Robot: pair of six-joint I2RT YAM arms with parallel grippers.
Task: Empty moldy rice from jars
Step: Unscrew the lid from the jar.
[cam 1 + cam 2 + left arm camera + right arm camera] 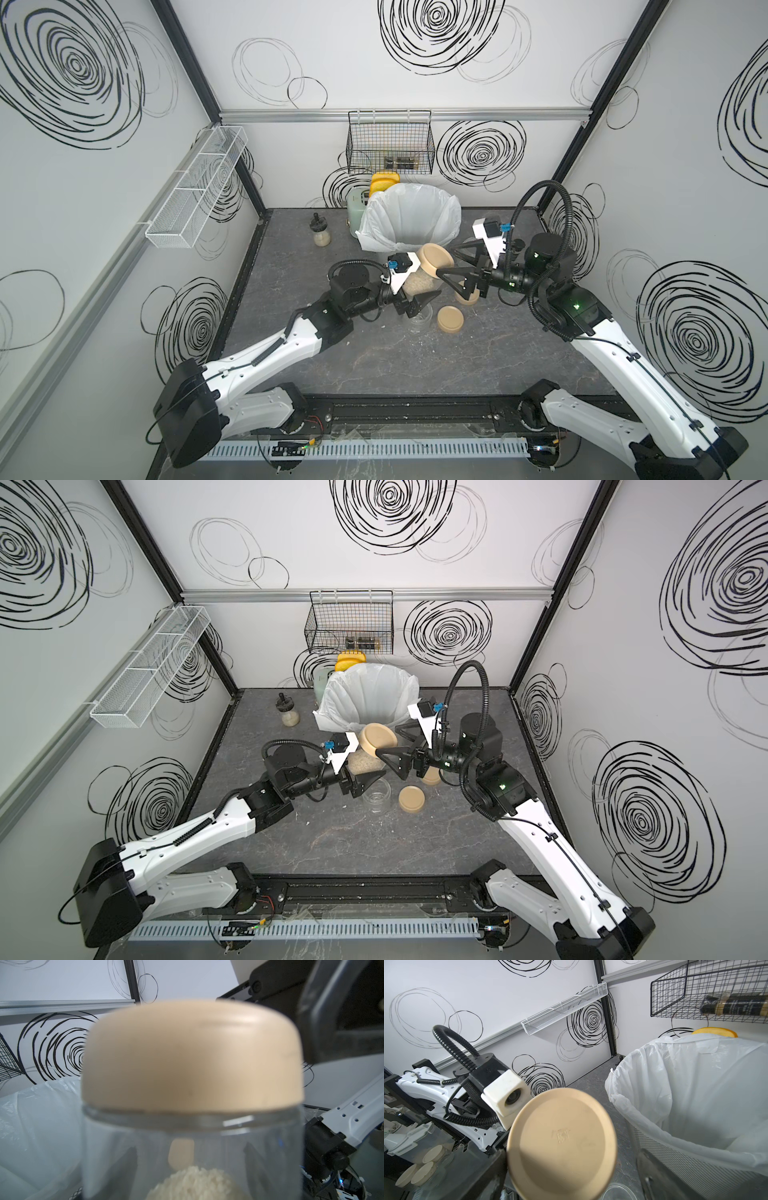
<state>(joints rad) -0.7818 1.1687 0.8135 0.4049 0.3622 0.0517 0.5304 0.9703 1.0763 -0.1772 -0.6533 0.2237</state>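
Fingers (pixel 455 284) of the right gripper (pixel 444 260) stand spread either side of the lid (pixel 435 261), not yet clamped; the left gripper (pixel 420 291) pinches the jar (pixel 368 763) mid-desk, tilted, its long axis pointing lid-first into those fingers, rice (pixel 193 1184) heaped inside. Right is nearer the lid. Just behind, toward the far edge, stands the bin (pixel 386 224); an empty jar (pixel 419 322) and loose lid (pixel 449 319) crowd the near side
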